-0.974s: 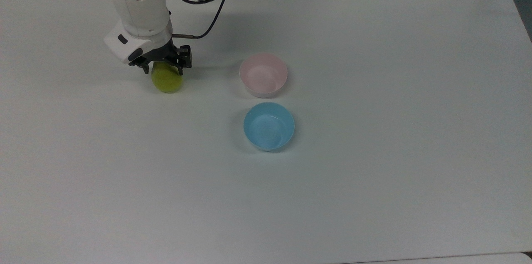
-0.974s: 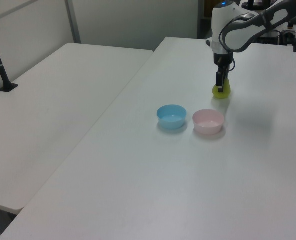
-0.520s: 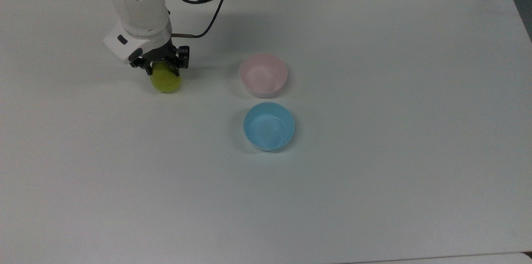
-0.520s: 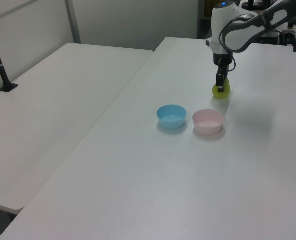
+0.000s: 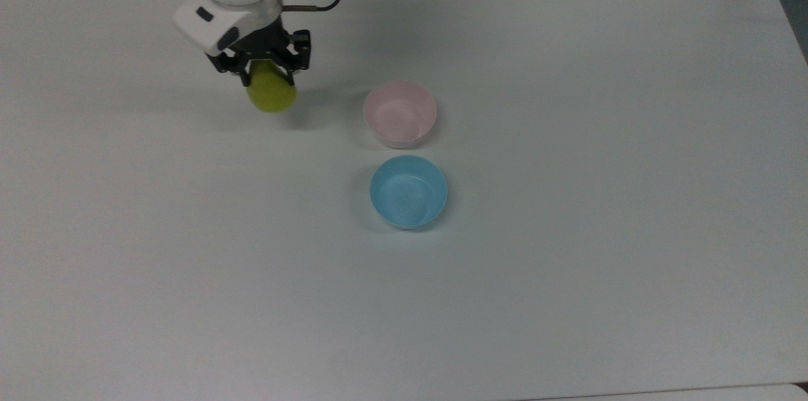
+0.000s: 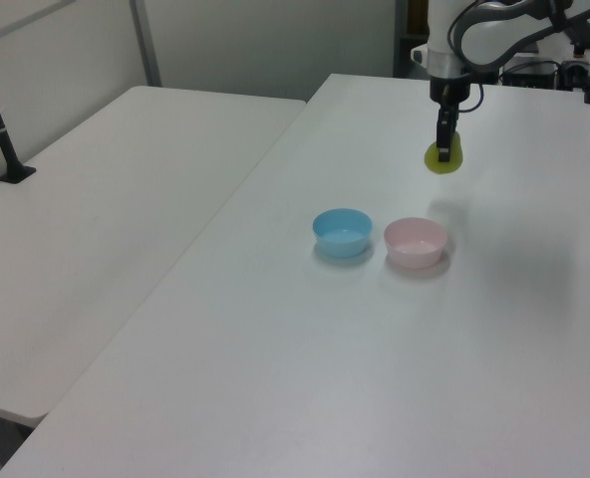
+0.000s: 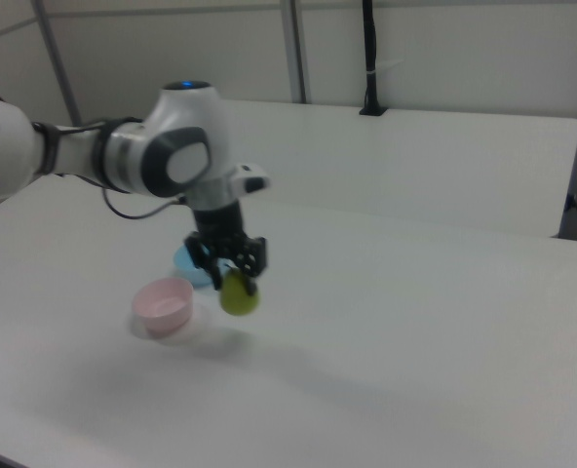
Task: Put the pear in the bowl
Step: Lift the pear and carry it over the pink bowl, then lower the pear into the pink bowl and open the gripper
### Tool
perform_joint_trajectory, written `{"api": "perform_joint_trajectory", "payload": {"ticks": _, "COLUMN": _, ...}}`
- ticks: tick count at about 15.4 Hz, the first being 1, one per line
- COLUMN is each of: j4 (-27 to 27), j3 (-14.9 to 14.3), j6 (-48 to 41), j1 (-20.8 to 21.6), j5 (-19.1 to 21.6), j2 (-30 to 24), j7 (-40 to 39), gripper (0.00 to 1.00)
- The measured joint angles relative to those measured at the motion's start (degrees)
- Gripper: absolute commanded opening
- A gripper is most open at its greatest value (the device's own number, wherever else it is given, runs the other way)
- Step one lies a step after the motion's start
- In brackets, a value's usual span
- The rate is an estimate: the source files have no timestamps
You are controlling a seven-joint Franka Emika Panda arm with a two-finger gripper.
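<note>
My gripper [image 5: 266, 74] [image 6: 443, 149] [image 7: 232, 278] is shut on the yellow-green pear [image 5: 272, 95] [image 6: 448, 155] [image 7: 238, 294], which hangs in the air above the white table. Its stem is hidden between the fingers. The pale pink bowl [image 5: 399, 112] [image 6: 415, 241] [image 7: 165, 304] stands empty on the table, to the right of the pear in the top view and apart from it. In the right view the pear hangs just right of the bowl and higher than its rim.
A light blue bowl [image 5: 408, 191] [image 6: 342, 231] [image 7: 193, 263] sits next to the pink one, below it in the top view. The white table [image 5: 568, 230] spreads wide around both bowls. A second table [image 6: 106, 199] adjoins in the left view's left.
The gripper has lifted the pear off the table and carried it up and to the right in the top view, closer to the pink bowl. The bowls have stayed put.
</note>
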Motion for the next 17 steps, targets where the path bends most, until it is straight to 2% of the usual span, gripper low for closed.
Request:
{"api": "perform_joint_trajectory", "payload": {"ticks": 4, "j4": 0.16, "j3": 8.51, "j6": -0.28, "j1": 0.92, "j5": 0.00, "j2": -0.58, "j7": 9.12, "gripper": 0.35}}
{"api": "perform_joint_trajectory", "payload": {"ticks": 7, "j4": 0.25, "j3": 11.81, "j6": -0.28, "j1": 2.46, "j5": 0.00, "j2": -0.42, "j7": 13.81, "gripper": 0.35}}
{"api": "perform_joint_trajectory", "payload": {"ticks": 11, "j4": 0.30, "j3": 12.26, "j6": 0.20, "j1": 6.39, "j5": 0.00, "j2": 1.33, "j7": 17.14, "gripper": 0.35}}
{"api": "perform_joint_trajectory", "payload": {"ticks": 17, "j4": 0.38, "j3": 12.10, "j6": 3.50, "j1": 6.79, "j5": -0.01, "j2": 6.38, "j7": 17.27, "gripper": 0.36}}
